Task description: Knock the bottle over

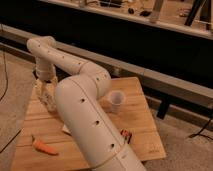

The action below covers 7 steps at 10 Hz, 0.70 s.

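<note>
My white arm [85, 115] fills the middle of the view and reaches back to the left. Its gripper [46, 96] points down over the far left part of the wooden table [140, 125]. The bottle does not show plainly; something pale sits right at the gripper's tip, and I cannot tell whether it is the bottle. A clear wide-mouthed plastic cup [116, 101] stands upright near the table's middle, to the right of the arm.
An orange carrot [44, 146] lies at the front left of the table. A small orange and dark item [126, 135] lies at the front, right of the arm. A corner of a pale flat thing [65, 129] peeks out beside the arm. A dark counter wall [150, 45] runs behind the table.
</note>
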### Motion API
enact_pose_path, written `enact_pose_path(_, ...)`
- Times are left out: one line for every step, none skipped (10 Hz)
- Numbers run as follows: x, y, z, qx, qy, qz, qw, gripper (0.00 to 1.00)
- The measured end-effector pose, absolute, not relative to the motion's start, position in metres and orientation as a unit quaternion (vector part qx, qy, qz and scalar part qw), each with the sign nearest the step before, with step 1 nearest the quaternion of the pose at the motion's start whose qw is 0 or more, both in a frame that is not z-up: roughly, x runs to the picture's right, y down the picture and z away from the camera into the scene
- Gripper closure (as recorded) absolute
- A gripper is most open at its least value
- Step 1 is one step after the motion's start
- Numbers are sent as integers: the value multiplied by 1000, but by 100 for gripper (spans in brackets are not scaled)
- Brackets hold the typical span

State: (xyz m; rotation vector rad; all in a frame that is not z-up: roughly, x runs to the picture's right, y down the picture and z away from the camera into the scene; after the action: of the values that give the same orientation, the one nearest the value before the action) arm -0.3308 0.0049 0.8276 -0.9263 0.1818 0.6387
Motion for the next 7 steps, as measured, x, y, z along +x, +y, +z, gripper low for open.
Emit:
enact_pose_path(-335, 2, 830, -428, 85, 291, 852, 35)
enact_pose_path(-337, 0, 833, -419, 84, 282, 859, 35)
enact_pose_path(-340, -3, 837, -406, 83, 274, 868, 35)
enact_pose_path(-341, -7, 841, -392, 83, 268, 876, 35)
enact_pose_path(-342, -10, 845, -380, 84, 263, 883, 35)
enact_pose_path(-343, -13, 847, -371, 85, 261, 887, 35)
enact_pose_path(-345, -17, 847, -360, 86, 258, 893, 35)
